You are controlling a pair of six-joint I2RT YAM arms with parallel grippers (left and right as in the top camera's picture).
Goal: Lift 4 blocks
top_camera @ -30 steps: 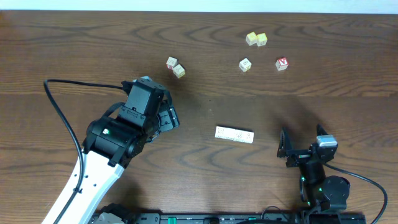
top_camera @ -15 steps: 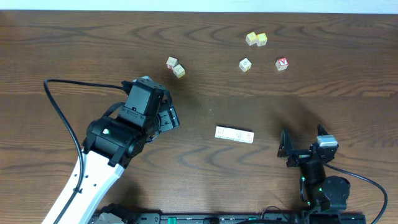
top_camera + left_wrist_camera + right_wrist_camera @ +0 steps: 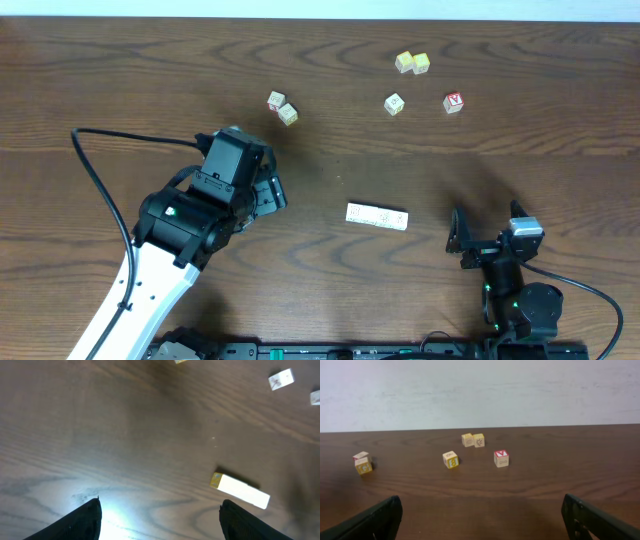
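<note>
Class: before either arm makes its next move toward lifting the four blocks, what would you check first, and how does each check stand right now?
1. The left hand is open: ok.
2. The right hand is open: ok.
3. The row of blocks lies together in one line: ok.
4. The row sits between the left hand's fingers: not ok. It lies ahead and off to one side, untouched.
5. Loose cubes keep away from the row: ok. The red-letter cube and the others sit far off.
6. The row counts exactly four: cannot tell, the seams are too faint.
</note>
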